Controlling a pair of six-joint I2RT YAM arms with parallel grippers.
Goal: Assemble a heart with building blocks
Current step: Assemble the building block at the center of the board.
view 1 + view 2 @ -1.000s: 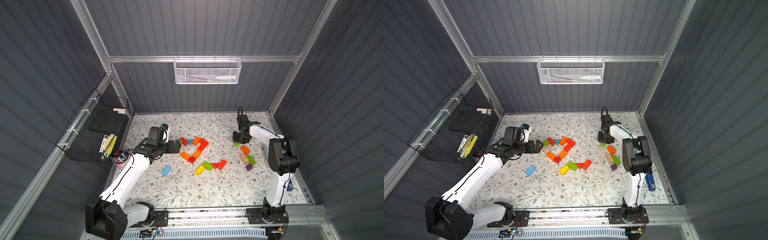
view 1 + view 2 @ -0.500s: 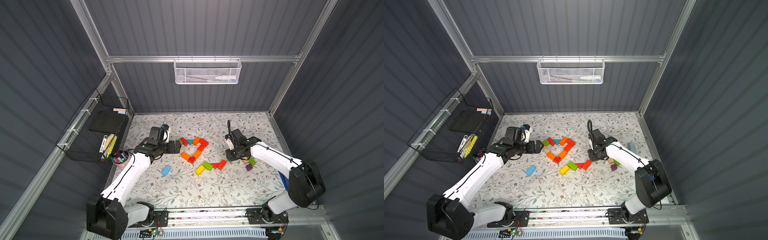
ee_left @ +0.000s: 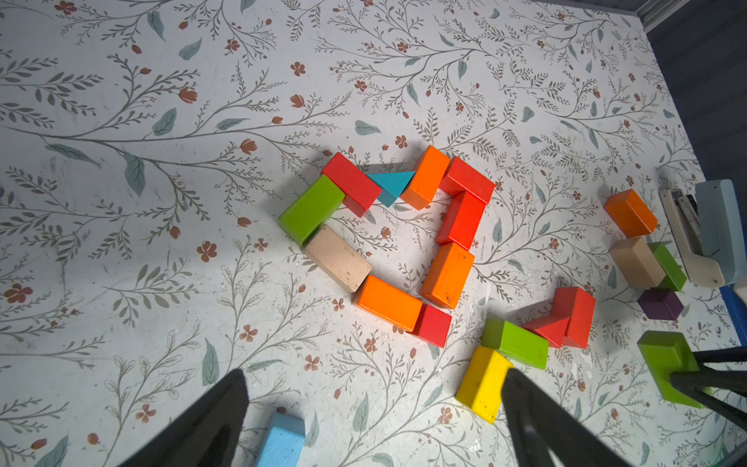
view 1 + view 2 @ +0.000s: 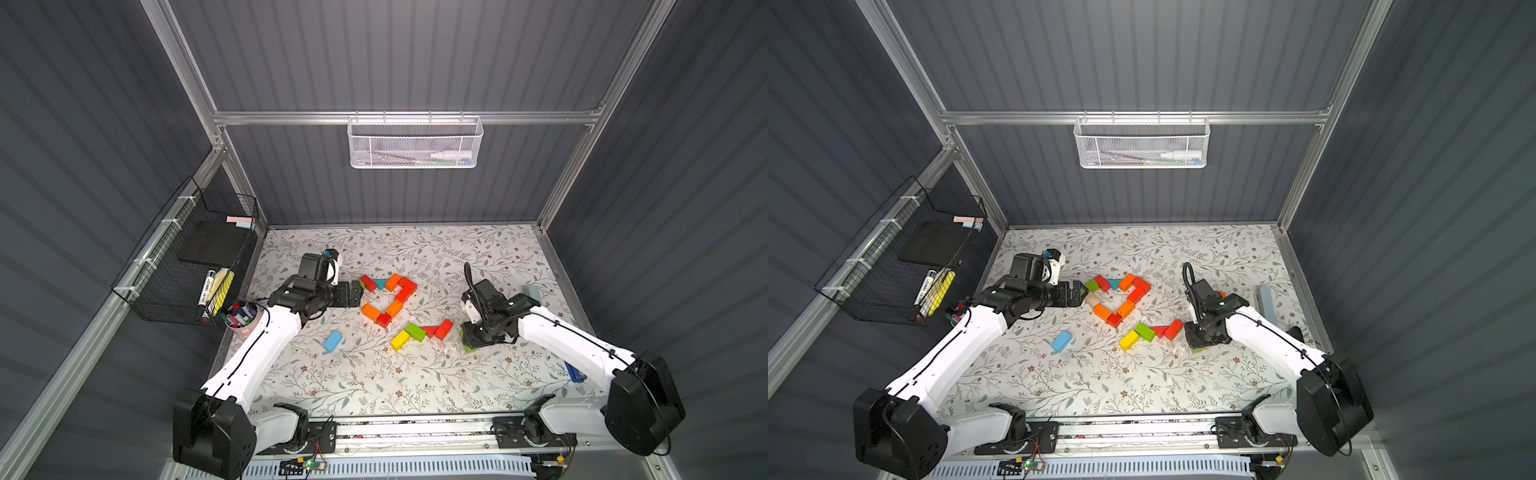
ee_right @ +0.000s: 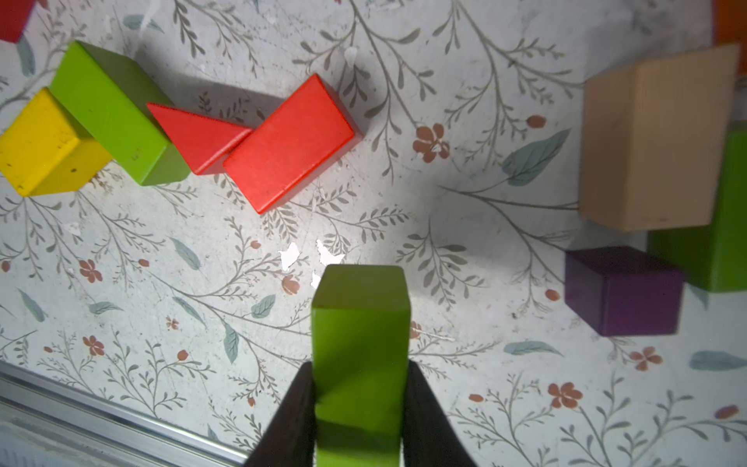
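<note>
Building blocks (image 3: 446, 275) outline a partial heart, several lying loose; right end effector (image 5: 359, 368) clamps a green brick (image 5: 359, 315), left end effector (image 3: 374, 376) gapes empty.

dark grey ribbed walls (image 4: 395, 54), aluminium frame (image 4: 291, 117), floral tabletop (image 4: 374, 386), white mesh basket (image 4: 415, 141), black wire basket (image 4: 174, 286)

Robot lab cell, grey ribbed walls (image 4: 395, 54), aluminium frame (image 4: 403, 117), rail-mounted arms (image 4: 266, 345)
</note>
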